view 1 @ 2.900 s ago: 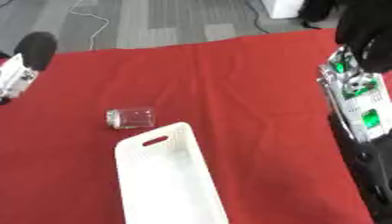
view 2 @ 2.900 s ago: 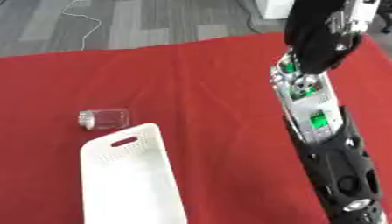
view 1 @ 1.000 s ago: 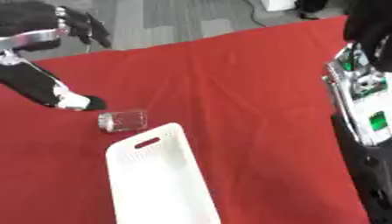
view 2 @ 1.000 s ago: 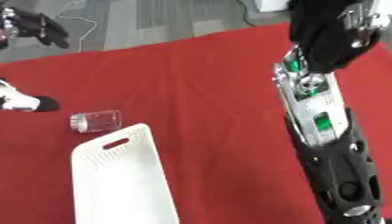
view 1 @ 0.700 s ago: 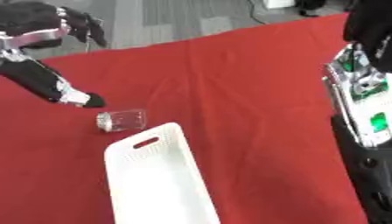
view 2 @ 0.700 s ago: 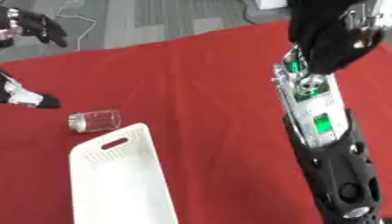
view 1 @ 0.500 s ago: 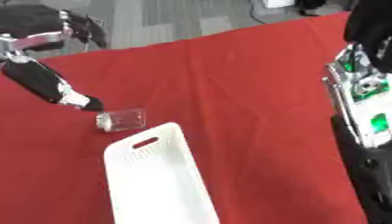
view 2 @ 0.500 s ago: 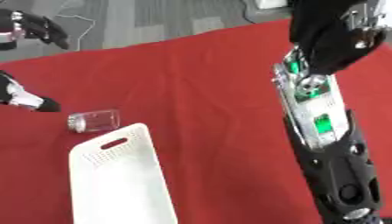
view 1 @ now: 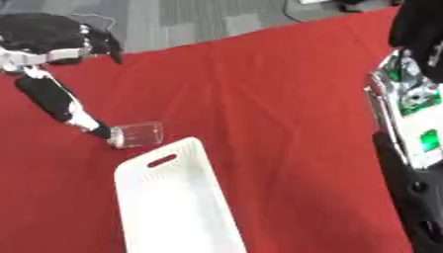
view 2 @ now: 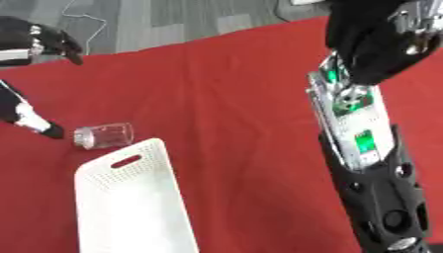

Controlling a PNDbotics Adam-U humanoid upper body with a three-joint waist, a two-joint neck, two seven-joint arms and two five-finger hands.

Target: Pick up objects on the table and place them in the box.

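Red cloth covered the bench (view 1: 259,89), with grey floor beyond its far edge. At the upper left of the left eye view the left hand (view 1: 52,37) showed as a black mass with a white band, one straight finger (view 1: 65,106) reaching down and to the right, its dark tip touching or just beside the near end of the jar (view 1: 137,135); the rest of the fingers at the top looked spread, uncurled round anything. Half a second before, that fingertip had stood a little short of the jar, and nearly three seconds before, the hand had been only at the left edge, well apart from it. The small clear jar lay on its side on the cloth, where it had lain throughout, just beyond the handle end of the box (view 1: 173,202). The white box, long and perforated, sat slantwise with its slot handle toward the jar and its far end running off the lower edge. On the right, the right arm (view 2: 363,148) rose upright, its silver and green panels facing the camera; the right hand (view 2: 380,34) at its top was a dark mass, and whether its fingers were open or curled could not be told.
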